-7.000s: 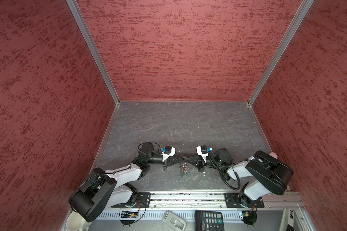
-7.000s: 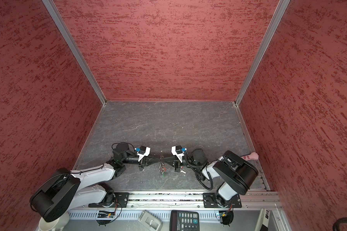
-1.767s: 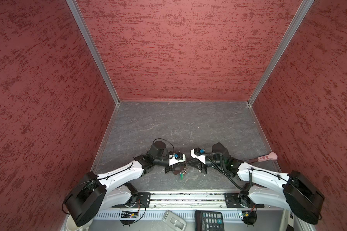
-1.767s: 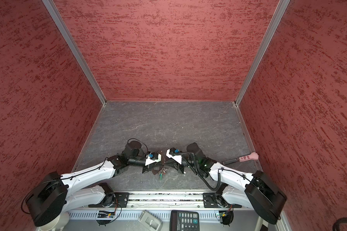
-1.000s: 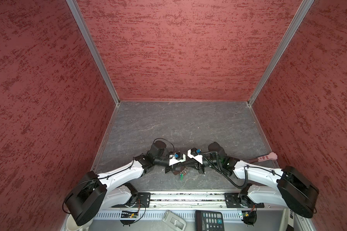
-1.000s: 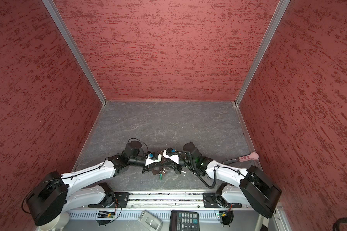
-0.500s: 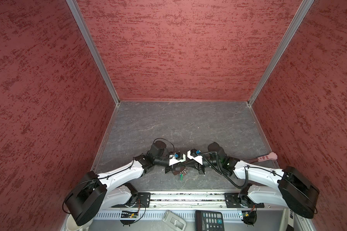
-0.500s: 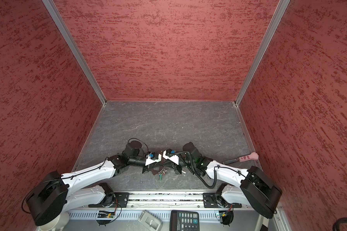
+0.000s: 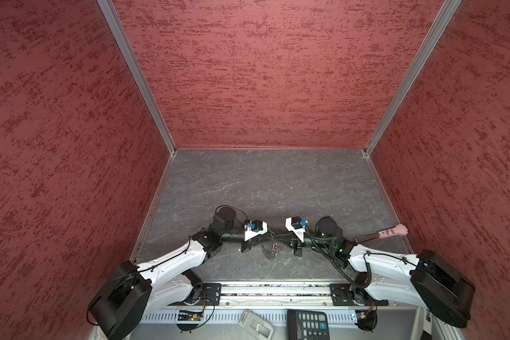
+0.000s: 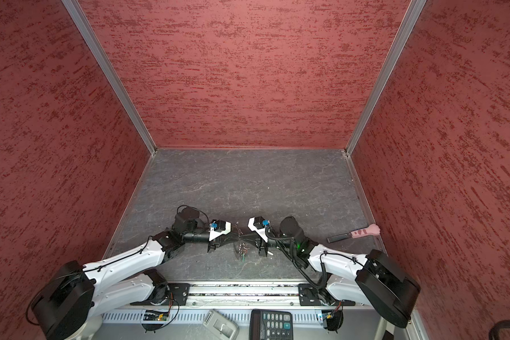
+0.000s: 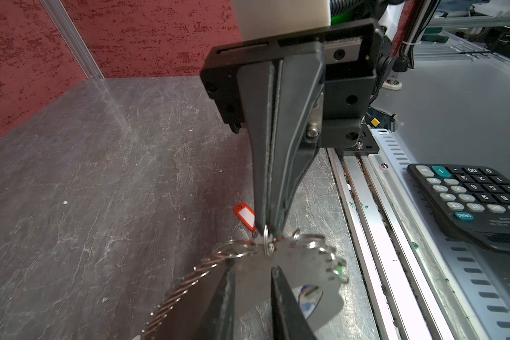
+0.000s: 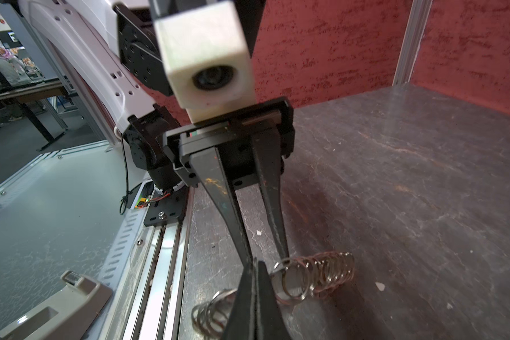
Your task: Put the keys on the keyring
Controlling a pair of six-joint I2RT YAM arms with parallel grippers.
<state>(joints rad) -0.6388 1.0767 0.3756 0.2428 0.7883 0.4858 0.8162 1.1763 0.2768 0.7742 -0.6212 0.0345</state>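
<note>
Jaws of the right gripper point(image 11: 268, 231) are pressed together, their tips pinching one small silver ring that stands on edge in the keyring point(image 12: 321, 273). Jaws of the left gripper point(image 12: 267, 257) stand slightly apart. One of its fingers point(image 12: 273, 212) has its tip against the first ring of a coil, and the other tip meets the right gripper's tip. Whether they press on anything cannot be told.

In both top views the two arms reach toward each other and their tips meet near the middle of the grey table point(image 9: 277, 182), close to its front rail. The keyring's cluster of small tagged keys point(image 9: 275, 253) shows just on the rail side of that meeting point.

From the pinched ring, the keyring's runs of linked silver rings trail away to both sides across the table, so its long axis lies roughly across the line of the two grippers.

The keys point(image 11: 245, 215) show as a red tag just beside the right gripper's tip, white label facing the left wrist camera. Its long axis points at the pinched ring, narrow end nearest it. A thin red loop reaches that ring, though whether it threads through is unclear. The metal blade is lost among blurred silver shapes between the left fingers.

A pink cat-paw tool point(image 9: 392, 231) lies well apart by the right wall.
</note>
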